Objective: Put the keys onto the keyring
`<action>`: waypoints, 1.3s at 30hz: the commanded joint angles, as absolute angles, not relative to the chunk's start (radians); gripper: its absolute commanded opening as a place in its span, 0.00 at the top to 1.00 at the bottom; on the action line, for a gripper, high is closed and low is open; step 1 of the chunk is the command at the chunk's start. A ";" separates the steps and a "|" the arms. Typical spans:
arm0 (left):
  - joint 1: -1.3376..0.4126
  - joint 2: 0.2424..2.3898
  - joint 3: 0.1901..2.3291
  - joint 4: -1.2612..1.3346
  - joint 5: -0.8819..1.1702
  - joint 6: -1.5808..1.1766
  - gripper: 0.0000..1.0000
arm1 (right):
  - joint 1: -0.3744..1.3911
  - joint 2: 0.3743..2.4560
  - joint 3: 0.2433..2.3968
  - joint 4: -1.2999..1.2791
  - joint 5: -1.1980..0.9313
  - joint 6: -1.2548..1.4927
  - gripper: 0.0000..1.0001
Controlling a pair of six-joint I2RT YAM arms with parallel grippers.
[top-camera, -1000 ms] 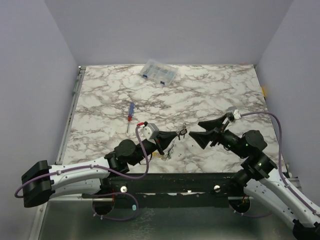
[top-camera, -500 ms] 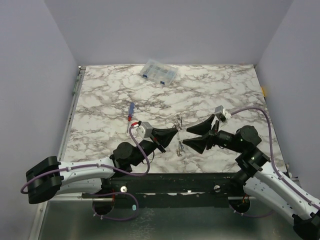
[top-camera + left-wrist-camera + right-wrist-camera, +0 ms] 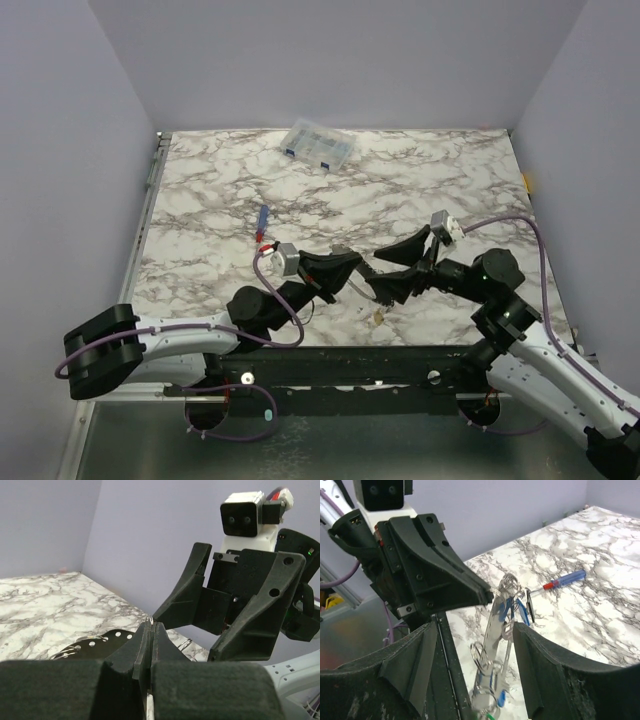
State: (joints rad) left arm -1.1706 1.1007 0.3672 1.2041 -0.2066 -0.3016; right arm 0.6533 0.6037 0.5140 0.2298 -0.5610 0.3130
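My left gripper (image 3: 350, 266) (image 3: 151, 626) is shut on the top edge of the keyring (image 3: 496, 622), a thin grey metal hoop seen edge-on that hangs above the marble table. Several keys (image 3: 506, 614) with blue, black and green tags dangle from it, some bunched at its lower end (image 3: 490, 696). In the top view the keyring (image 3: 362, 286) shows only as a thin glint between the arms. My right gripper (image 3: 388, 270) (image 3: 474, 629) faces the left one and is open, one finger on each side of the hanging hoop and keys, without touching them.
A red-and-blue screwdriver (image 3: 262, 222) (image 3: 565, 579) lies on the table left of the grippers. A clear compartment box (image 3: 318, 145) stands at the back. A small yellowish piece (image 3: 378, 318) shows just below the grippers. The black base rail (image 3: 330, 365) runs along the near edge.
The right gripper has moved left to the left gripper and its jaws have narrowed a little around the hanging keys. The left gripper has stayed shut, and the hoop is now higher.
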 commanded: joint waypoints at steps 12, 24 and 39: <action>-1.165 1.249 0.432 1.421 -0.155 -0.348 1.00 | 0.658 0.694 0.642 0.043 -0.422 0.190 0.34; -1.165 1.249 0.440 1.428 -0.140 -0.351 1.00 | 0.657 0.681 0.656 -0.066 -0.455 0.096 0.35; -1.165 1.264 0.436 1.473 -0.110 -0.380 1.00 | 0.659 0.744 0.623 0.117 -0.417 0.114 0.54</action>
State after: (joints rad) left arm -1.1660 1.2572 0.4038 1.3716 -0.1444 -0.3584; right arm 0.6533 0.7357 0.6342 0.0502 -0.4469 0.1154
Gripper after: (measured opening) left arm 0.016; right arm 0.511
